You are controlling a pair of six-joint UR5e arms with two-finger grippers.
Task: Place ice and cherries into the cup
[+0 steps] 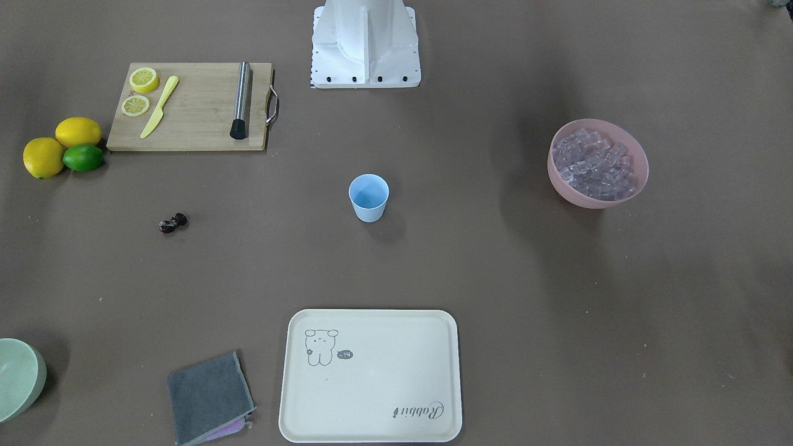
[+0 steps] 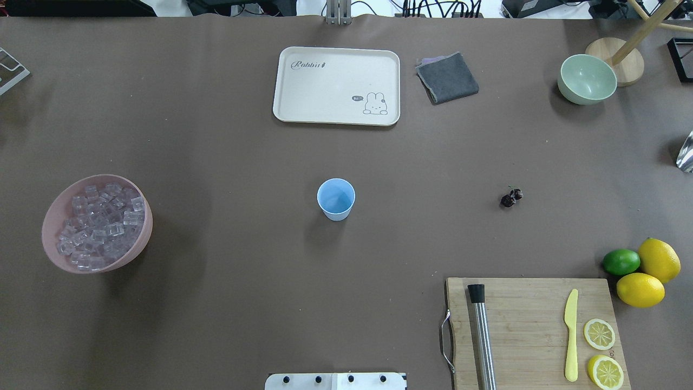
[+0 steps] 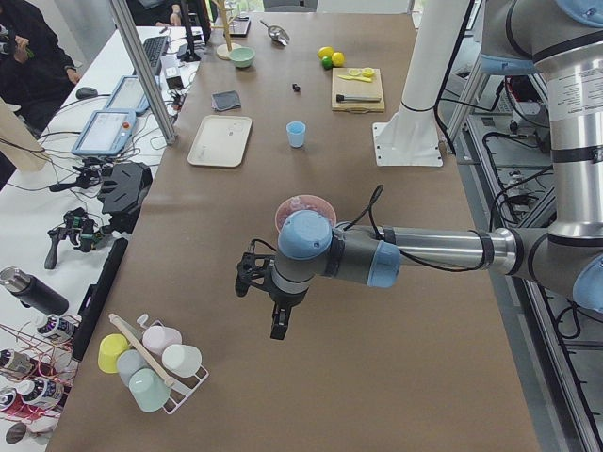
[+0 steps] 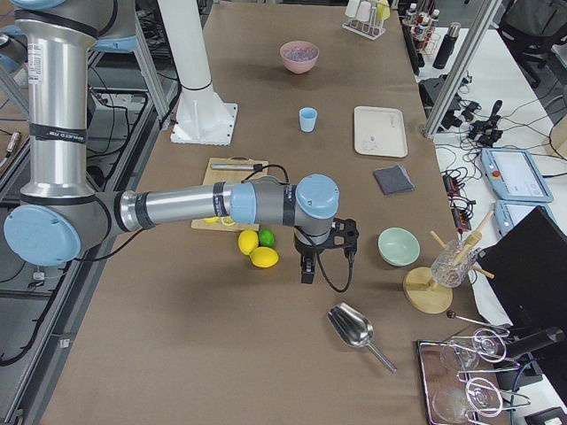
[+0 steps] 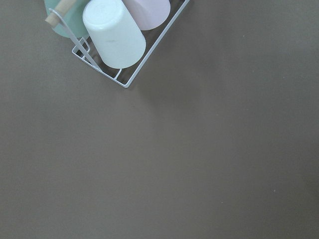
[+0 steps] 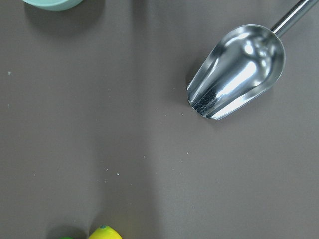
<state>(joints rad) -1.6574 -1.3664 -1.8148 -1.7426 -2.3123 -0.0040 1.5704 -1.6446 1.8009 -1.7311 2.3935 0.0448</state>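
Mid-table, the cup [image 1: 368,197] sits far from left end effector [image 3: 273,315] and right end effector [image 4: 310,266], openness indiscernible.

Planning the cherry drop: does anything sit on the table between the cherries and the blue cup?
Nothing visible does. Only bare table lies between the cherries and the cup; the cutting board sits well off that line.

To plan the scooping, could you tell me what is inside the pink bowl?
The pink bowl holds a heap of ice; the top cubes hide its bottom and anything beneath.
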